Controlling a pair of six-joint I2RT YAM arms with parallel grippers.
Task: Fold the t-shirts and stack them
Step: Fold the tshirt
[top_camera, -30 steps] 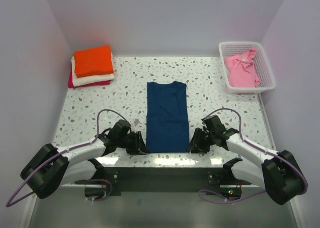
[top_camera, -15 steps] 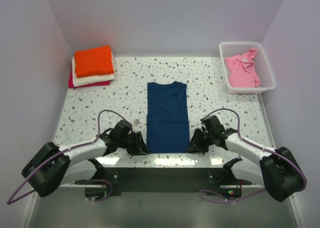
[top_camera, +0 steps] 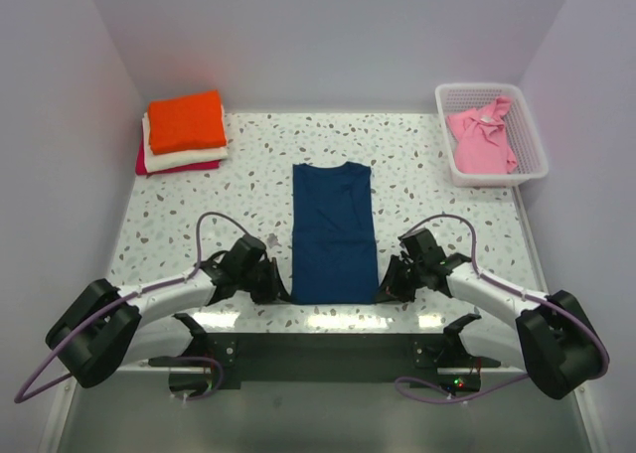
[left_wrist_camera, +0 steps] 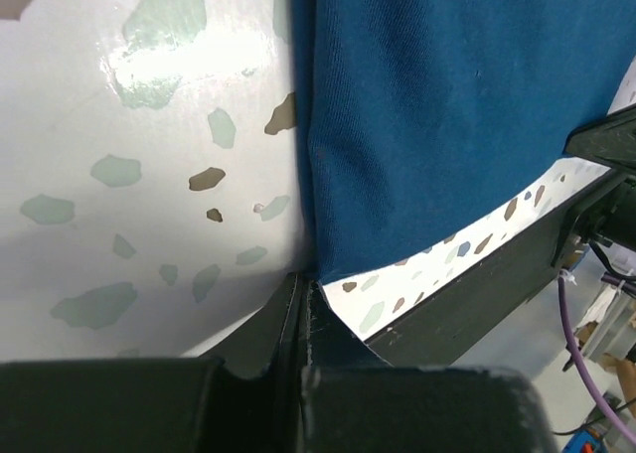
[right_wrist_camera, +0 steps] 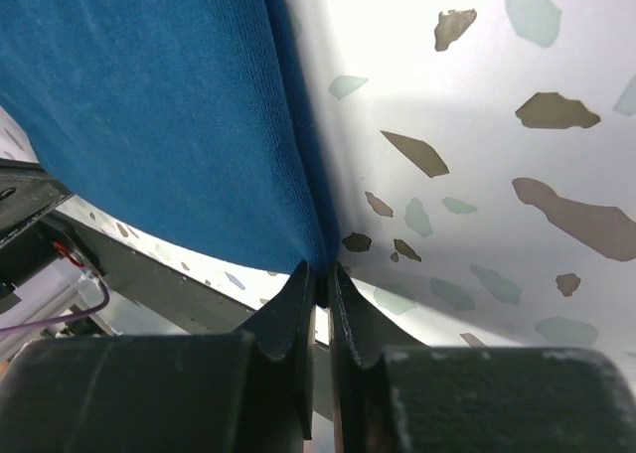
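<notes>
A navy t-shirt, folded into a long strip, lies in the middle of the table with its collar at the far end. My left gripper is shut just beside its near left corner. My right gripper is shut on its near right corner. Both corners sit low at the table's near edge. A folded stack of orange, cream and magenta tees is at the far left. A pink tee lies crumpled in the basket.
The white lattice basket stands at the far right corner. The speckled table is walled on three sides. The black base rail runs along the near edge, just on the near side of both grippers.
Both grippers have closed at the shirt's near corners. The shirt has barely moved.
</notes>
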